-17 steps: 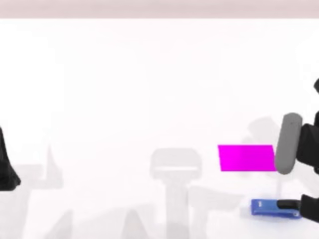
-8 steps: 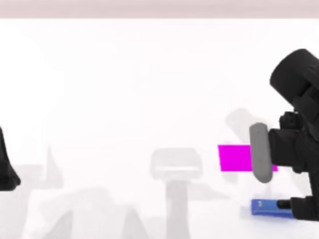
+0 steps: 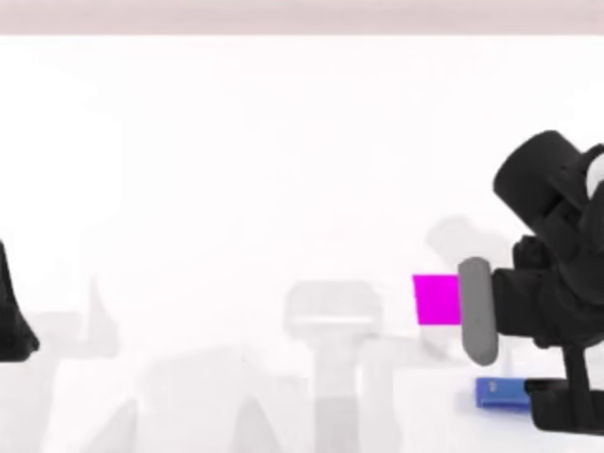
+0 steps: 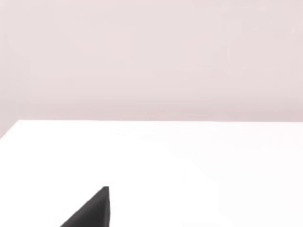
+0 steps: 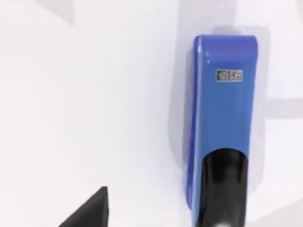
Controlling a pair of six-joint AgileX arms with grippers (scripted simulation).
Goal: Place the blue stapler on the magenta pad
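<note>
- Top view: the right gripper hangs over the blue stapler on the surface, near the magenta pad; left arm parked.
- Right wrist view: stapler ahead of the jaws, whose opening I cannot tell; probably rigid, smooth; grip its long sides mid-body.

You find the stapler lying on the table near its right front corner, with the pad just behind it, apart.
</note>
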